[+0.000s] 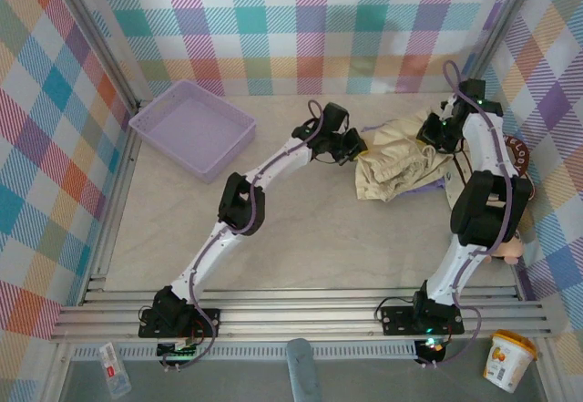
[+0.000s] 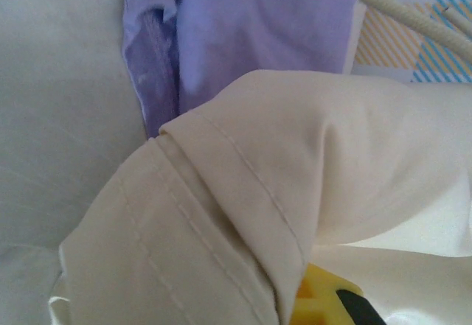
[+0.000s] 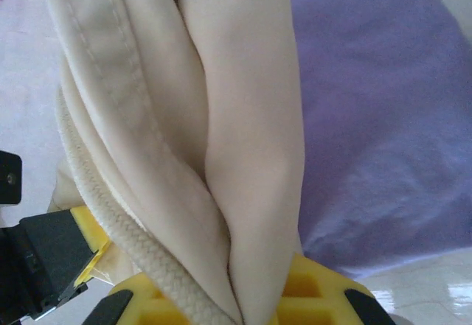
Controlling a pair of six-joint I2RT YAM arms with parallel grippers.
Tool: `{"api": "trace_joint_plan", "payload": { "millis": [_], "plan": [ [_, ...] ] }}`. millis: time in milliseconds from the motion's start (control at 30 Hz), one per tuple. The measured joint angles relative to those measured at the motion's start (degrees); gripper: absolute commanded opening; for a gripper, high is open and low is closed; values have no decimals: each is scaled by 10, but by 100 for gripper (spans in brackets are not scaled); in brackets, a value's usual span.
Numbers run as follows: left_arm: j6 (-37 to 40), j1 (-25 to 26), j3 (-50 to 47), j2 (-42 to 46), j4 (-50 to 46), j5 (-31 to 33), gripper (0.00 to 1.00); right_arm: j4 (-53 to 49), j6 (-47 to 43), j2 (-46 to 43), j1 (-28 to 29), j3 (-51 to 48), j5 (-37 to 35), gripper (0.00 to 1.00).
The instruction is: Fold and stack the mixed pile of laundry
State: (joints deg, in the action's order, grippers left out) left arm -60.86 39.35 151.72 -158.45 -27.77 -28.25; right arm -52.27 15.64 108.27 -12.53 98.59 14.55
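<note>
Both grippers are closed on cloth, so the task looks to be near its end. The right gripper has its yellow fingers pressed together on a thick bunch of the cream-beige garment — in the right wrist view several layers of it and a braided cord run down between the pads. The left gripper is at the opposite, left edge of the same garment. In the left wrist view a stitched hem lies over the one yellow finger that I can see. The jaws seem clamped on this hem, though the cloth hides the pinch itself. Between the two grippers the cream-beige garment is bunched and wrinkled, not spread flat, at the far right part of the table. Under and beside it lies the lavender T-shirt, folded flat and smooth, with small parts of it showing from above. As I judge it, the lavender T-shirt is already folded, and the cream piece is being stacked on it. What is left is little — to lay the cream piece down on the folded lavender T-shirt, let go and tidy the stack. The lavender basket stands well apart, at the far left.
</note>
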Motion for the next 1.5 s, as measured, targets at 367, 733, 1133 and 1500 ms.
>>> {"api": "trace_joint_plan", "payload": {
  "millis": [367,733,1133,1500],
  "plan": [
    [-38,-5,44,-32,2,60,100,46,12,126,-60,63,-6,97],
    [171,-61,-63,139,-184,170,100,81,8,-3,-21,-8,0,89],
    [330,-86,-614,619,-142,356,100,210,-68,-215,160,-322,-53,100],
    [471,-245,-1047,843,34,501,100,560,-121,-291,159,-661,-119,99]
  ]
}}
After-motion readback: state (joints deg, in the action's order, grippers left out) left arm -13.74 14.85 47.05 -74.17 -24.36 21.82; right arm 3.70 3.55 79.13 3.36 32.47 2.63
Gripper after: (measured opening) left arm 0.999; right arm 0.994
